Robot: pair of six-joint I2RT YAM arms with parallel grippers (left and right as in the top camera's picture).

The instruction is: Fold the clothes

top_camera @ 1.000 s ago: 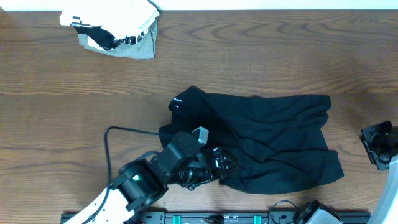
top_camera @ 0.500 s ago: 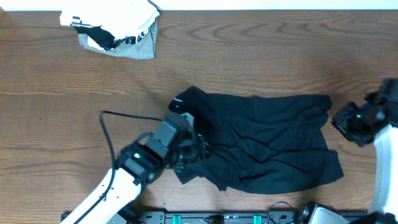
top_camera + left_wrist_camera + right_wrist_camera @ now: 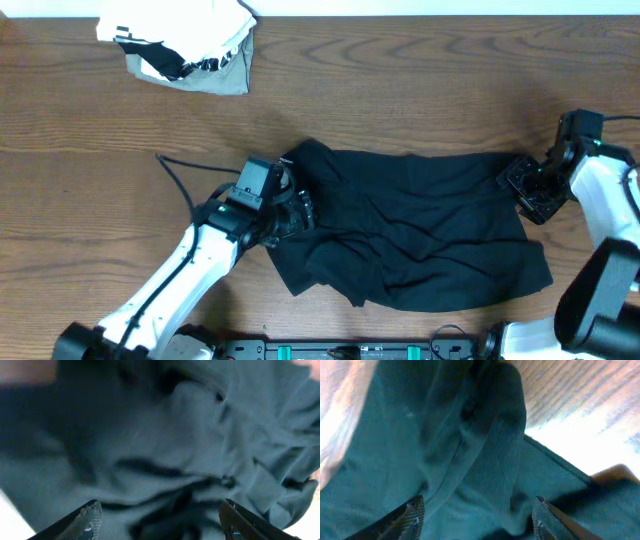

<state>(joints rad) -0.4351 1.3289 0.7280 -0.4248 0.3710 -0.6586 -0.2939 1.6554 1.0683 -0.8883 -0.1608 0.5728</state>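
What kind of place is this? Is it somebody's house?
Probably a robot lab, not a house: a left arm and a right arm reach onto a black garment on a wooden table.

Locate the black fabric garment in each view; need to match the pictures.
Overhead: plain black soft fabric garment lies spread out, slightly right of centre.
Left wrist: garment fills nearly the whole frame, wrinkled.
Right wrist: garment covers left and bottom.
Shared landmark: brown wooden table, upper right in right wrist, top-left sliver in left wrist.

Lab workbench (wood-grain table (image 3: 420, 80) with cabled robot arm (image 3: 170, 290)).
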